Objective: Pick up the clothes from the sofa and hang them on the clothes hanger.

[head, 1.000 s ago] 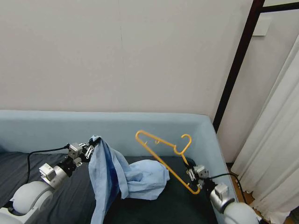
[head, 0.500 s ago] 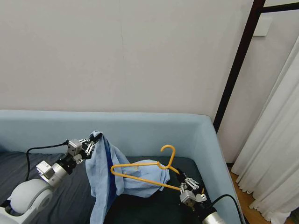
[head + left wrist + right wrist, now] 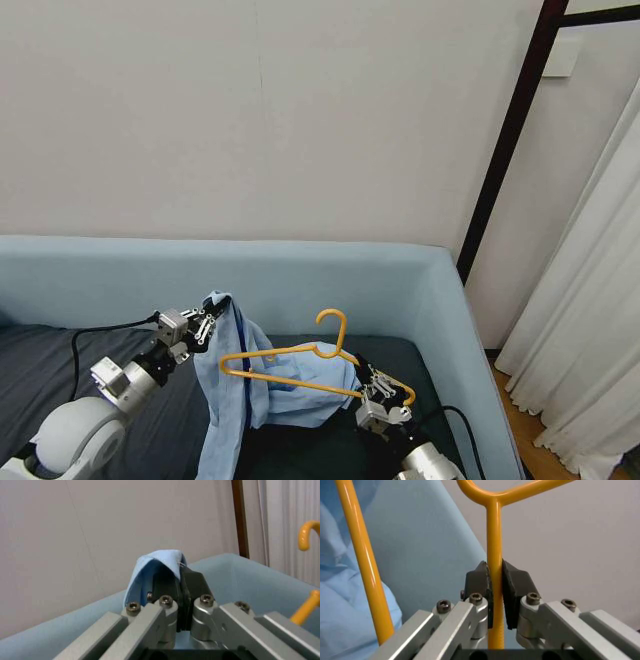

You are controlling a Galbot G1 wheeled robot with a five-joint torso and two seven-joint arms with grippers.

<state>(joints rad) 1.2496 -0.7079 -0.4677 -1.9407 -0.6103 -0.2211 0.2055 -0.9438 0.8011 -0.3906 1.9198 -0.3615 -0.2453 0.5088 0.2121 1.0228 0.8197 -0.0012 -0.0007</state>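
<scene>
- Left pincer (image 3: 205, 325): shut tight on top fold of blue shirt (image 3: 232, 395).
- Shirt held up over sofa (image 3: 440, 300) seat, close to sofa back. Rest hangs down, some piled on seat.
- Right pincer (image 3: 378, 395): clamped on thin bar of yellow hanger (image 3: 493, 532), near sofa's right end.
- Hanger's long way runs almost flat from right pincer toward left pincer, hook up.
- Hanger's far tip sits just beside hanging shirt, lower than left pincer.
- Guess: tip must slide into shirt opening, so that tip-to-shirt line matters most.
</scene>
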